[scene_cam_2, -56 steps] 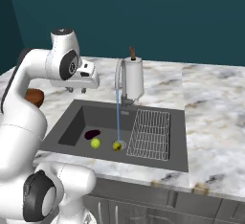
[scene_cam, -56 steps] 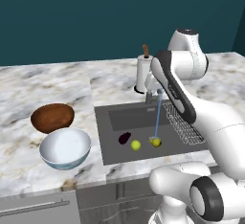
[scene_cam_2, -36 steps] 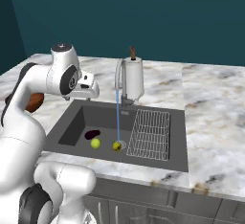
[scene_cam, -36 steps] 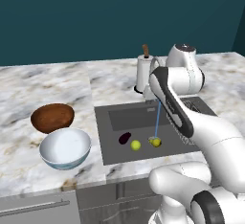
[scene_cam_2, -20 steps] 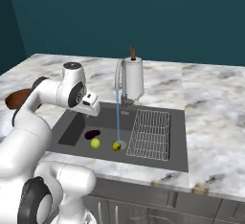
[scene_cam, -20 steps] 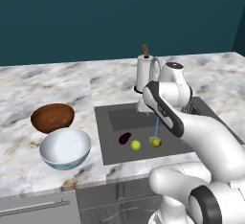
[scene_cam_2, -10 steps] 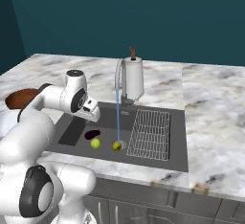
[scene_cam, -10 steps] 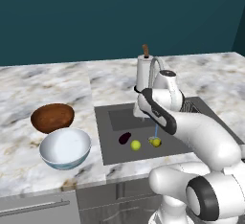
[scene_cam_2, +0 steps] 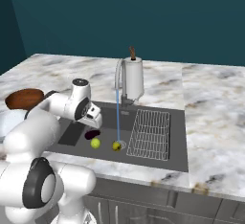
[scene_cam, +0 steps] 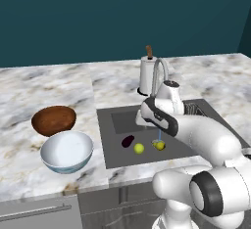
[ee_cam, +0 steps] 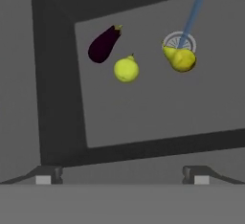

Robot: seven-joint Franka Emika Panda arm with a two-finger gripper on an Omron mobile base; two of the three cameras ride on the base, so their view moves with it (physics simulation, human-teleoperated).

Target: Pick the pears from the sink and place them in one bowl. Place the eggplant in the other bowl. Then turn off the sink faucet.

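Yellow-green, small and rounded, the two pears point(ee_cam: 127, 69) look light and firm to us, but their skins are smooth and probably wet, since water is running from the sink faucet point(scene_cam: 160, 71) onto the one by the drain point(ee_cam: 180, 58). We judge the fat lower half the best place to pinch; the tapered neck would likely slip. Both pears lie on the floor of the sink point(scene_cam: 113, 153), the eggplant point(ee_cam: 104, 44) just beside the nearer-left one. The fingers point(ee_cam: 122, 174) stand wide apart, holding nothing, above the sink's near rim.

From the hand we see the drain grille and how each fruit is turned. The left base camera most clearly gives us the white and blue bowl point(scene_cam: 66, 152) and the brown wooden bowl point(scene_cam: 53, 120) on the tabletop point(scene_cam: 46, 83), left of the sink; the right base camera shows the wire rack point(scene_cam_2: 150, 133) clearly
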